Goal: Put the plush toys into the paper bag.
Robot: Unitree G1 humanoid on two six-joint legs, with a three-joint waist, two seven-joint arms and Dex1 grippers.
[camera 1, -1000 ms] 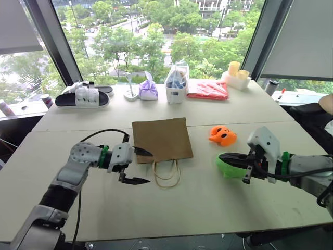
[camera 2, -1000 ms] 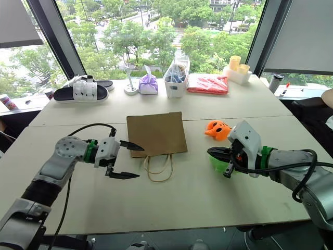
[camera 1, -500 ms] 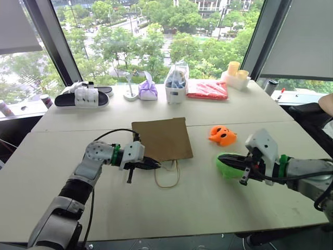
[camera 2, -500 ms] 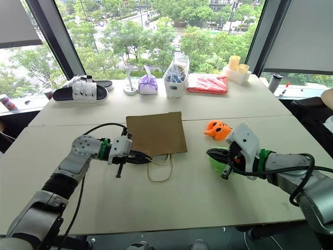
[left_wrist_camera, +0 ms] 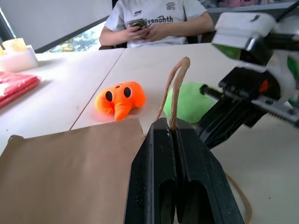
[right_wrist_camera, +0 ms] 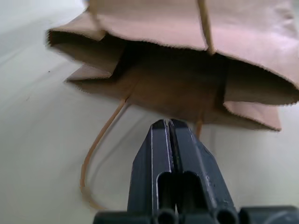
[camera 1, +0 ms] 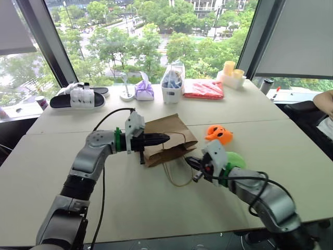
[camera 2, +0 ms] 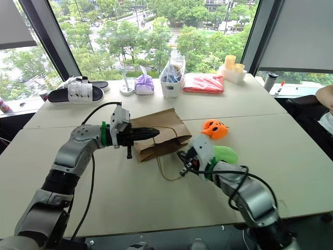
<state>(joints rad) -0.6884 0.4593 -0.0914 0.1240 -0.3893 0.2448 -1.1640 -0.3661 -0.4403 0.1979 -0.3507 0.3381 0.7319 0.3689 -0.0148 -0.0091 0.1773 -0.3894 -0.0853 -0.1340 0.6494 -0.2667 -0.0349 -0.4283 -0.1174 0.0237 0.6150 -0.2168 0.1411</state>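
Brown kraft paper bag (camera 1: 169, 139): mouth now lifted by left tool (camera 1: 165, 138) clamping its string handle; right tool (camera 1: 188, 162), closed and empty, has left the lime-green plush toy (camera 1: 237, 159).

Along the table's (camera 1: 156, 208) far edge by the window: a black-and-white sandal (camera 1: 79, 97) at the left, a white stand (camera 1: 126, 94), a purple pouch (camera 1: 144, 90), a clear bag (camera 1: 172, 83), a red packet (camera 1: 204, 89), and yellow cups (camera 1: 230, 69) toward the far right corner. A person (left_wrist_camera: 159, 19) sits off the right edge.

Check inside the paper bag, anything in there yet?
Paper bag mouth gapes open; what shows inside is bare brown paper, its deeper end hidden. Green toy and orange toy lie on the table.
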